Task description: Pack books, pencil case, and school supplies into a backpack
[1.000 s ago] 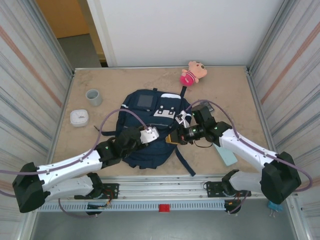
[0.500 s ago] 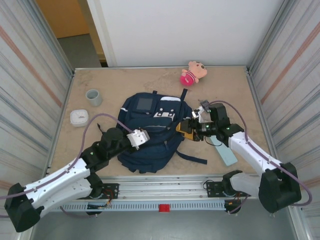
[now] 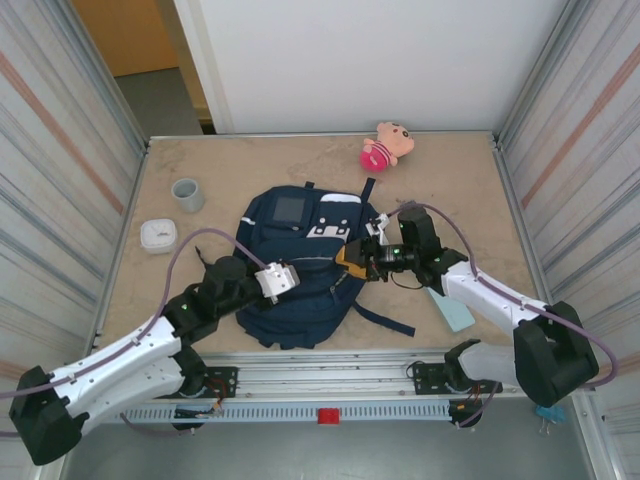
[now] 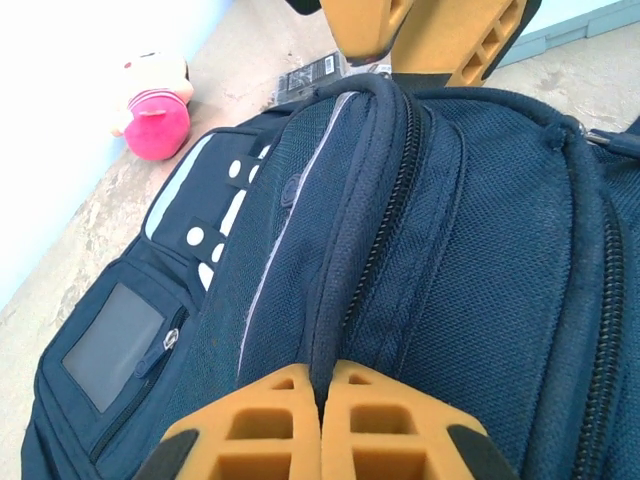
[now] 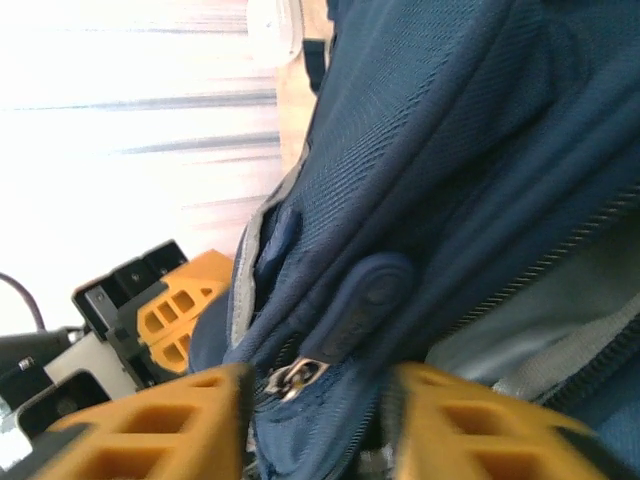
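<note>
The navy backpack (image 3: 300, 275) lies flat mid-table, its white-trimmed pocket toward the far side. My left gripper (image 3: 285, 279) is shut on a raised zipper ridge of the backpack (image 4: 420, 230), fingertips pinching the fabric (image 4: 322, 385). My right gripper (image 3: 349, 262) is at the bag's right edge, jaws apart on either side of a fabric fold with a metal zipper slider (image 5: 298, 376) and rubber pull tab (image 5: 365, 298). Grey lining (image 5: 540, 330) shows at an opened seam. The pale teal pencil case (image 3: 455, 309) lies on the table under the right forearm. A small dark gadget (image 4: 312, 73) lies beyond the bag.
A pink-and-tan plush toy (image 3: 386, 145) sits at the back. On the left stand a grey cup (image 3: 187, 194) and a white rounded box (image 3: 158, 235). A loose strap (image 3: 385, 321) trails to the bag's right. Metal walls close in both sides.
My right gripper drew back to the right off the bag with its jaws spread, then returned left to the bag's edge with jaws narrower. The left gripper slid toward the front, keeping its pinch; the bag shifted.
</note>
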`<control>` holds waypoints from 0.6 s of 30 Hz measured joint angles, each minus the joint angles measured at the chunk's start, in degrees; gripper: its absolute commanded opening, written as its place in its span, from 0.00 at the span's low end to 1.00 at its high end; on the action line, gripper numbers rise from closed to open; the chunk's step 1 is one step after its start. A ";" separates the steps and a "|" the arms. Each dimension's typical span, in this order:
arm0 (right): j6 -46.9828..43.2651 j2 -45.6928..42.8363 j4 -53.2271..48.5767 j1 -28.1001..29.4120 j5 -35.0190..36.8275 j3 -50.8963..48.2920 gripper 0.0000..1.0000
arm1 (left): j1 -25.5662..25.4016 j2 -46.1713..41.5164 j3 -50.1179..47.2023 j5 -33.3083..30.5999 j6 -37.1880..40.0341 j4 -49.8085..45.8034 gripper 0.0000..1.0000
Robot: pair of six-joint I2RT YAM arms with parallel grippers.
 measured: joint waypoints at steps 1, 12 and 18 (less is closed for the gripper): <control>0.90 0.00 0.81 0.20 0.52 -0.24 0.13 | -0.02 0.20 0.70 -0.09 -0.74 -1.16 0.07; 5.70 -2.40 7.02 5.40 7.72 -0.79 0.00 | -16.28 0.59 19.78 -18.08 -27.65 -22.12 0.62; 3.98 -5.73 3.80 6.10 11.06 -0.79 0.29 | -28.76 6.60 26.23 -29.22 -48.00 -31.28 0.65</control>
